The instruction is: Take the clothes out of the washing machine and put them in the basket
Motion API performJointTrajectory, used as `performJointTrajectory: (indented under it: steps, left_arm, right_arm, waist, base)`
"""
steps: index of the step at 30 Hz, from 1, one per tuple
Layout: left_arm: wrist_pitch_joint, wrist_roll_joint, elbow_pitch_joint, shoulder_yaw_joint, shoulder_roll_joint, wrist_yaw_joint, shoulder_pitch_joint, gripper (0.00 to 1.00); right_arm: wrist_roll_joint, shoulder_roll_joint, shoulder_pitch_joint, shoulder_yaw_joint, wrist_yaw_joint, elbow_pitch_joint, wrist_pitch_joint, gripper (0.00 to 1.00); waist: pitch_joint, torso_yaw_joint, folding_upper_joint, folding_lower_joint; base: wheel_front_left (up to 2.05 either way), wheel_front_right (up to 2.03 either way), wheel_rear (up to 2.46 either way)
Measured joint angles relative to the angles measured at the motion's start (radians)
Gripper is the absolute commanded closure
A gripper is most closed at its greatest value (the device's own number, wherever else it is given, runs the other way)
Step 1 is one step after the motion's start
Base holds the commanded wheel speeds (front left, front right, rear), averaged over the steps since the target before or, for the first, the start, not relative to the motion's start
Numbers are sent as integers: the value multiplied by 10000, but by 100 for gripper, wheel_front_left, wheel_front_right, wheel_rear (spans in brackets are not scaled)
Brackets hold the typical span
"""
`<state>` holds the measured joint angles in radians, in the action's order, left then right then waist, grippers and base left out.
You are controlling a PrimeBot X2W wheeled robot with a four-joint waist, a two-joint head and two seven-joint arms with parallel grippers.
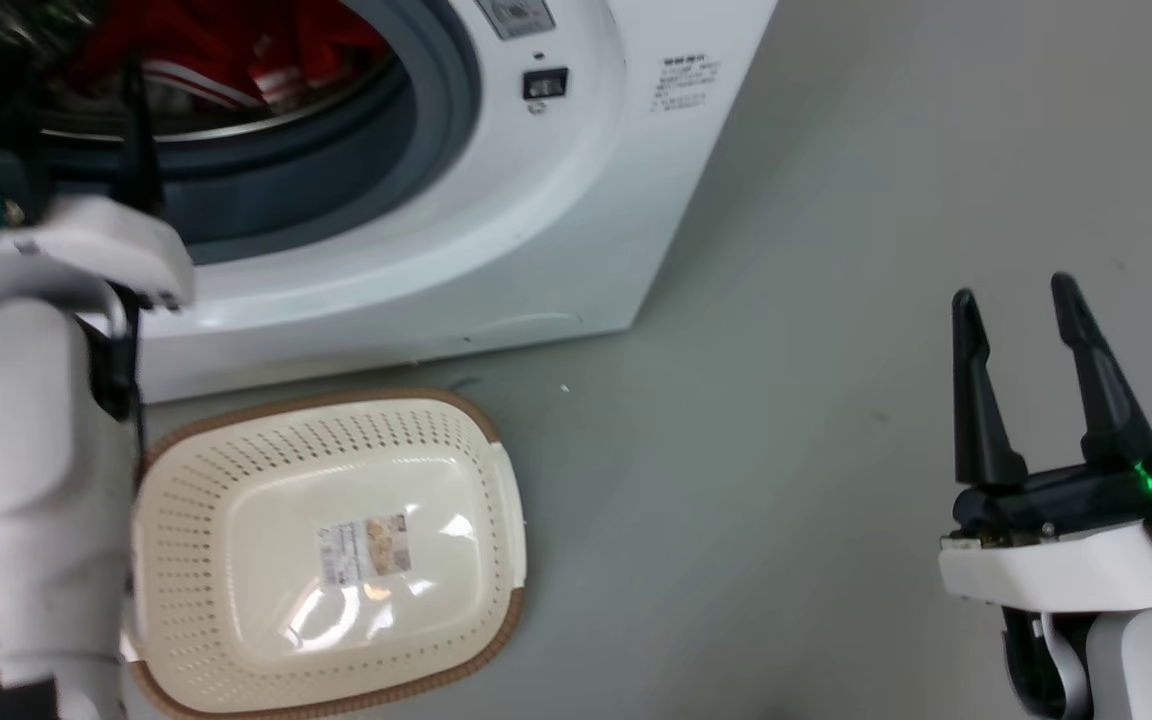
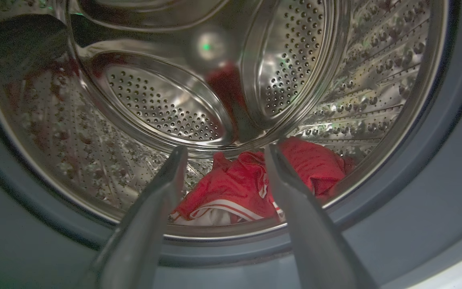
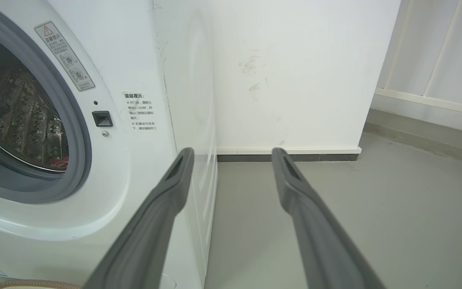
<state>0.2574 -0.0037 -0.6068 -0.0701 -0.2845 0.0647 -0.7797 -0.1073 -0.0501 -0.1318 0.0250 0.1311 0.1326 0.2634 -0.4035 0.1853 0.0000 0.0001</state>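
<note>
I see a warning sticker point(image 3: 64, 56) with a red triangle and Chinese print on the washing machine point(image 3: 134, 180) front, a block of small Chinese print point(image 3: 140, 112) beside it, the label sticker point(image 1: 366, 548) in the basket point(image 1: 186, 520) too small to read

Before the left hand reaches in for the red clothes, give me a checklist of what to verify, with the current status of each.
1. The left hand is open and empty: ok.
2. The clothes lie ahead of it, low in the drum: ok.
3. The washing machine has nothing blocking its opening: ok.
4. The basket is upright and empty on the floor before the machine: ok.
5. The right hand is open and off to the side: ok.
6. The clothes are free of snags: cannot tell.
</note>
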Motion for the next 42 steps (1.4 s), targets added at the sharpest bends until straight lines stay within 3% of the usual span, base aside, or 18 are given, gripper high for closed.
performJointTrajectory:
  steps: [10,20,35,42]
  left_arm:
    - [-1804,192,-1848,485,-1388,431,-3364,0]
    - [-5051,167,-2951,1438,-2545,633,-5847,0]
    - [-10516,-1151,-3066,3087,-3814,644,-8835,0]
    - [-11616,-1244,-2801,3530,-4103,642,-9324,0]
  right_arm:
    - [-552,-2,-710,52,0,437,0,0]
    - [-1172,-6,-1148,58,0,945,0,0]
    - [-1944,-4,-1406,173,0,1609,0,0]
    - [-2052,-2,-1392,121,0,1741,0,0]
  waist:
    - [-1689,818,0,1]
    - [-3123,1554,0,0]
    - [-4883,2422,0,0]
    - [-5439,2640,0,0]
  base:
    - [0,0,0]
    - [0,0,0]
    - [0,0,0]
    - [0,0,0]
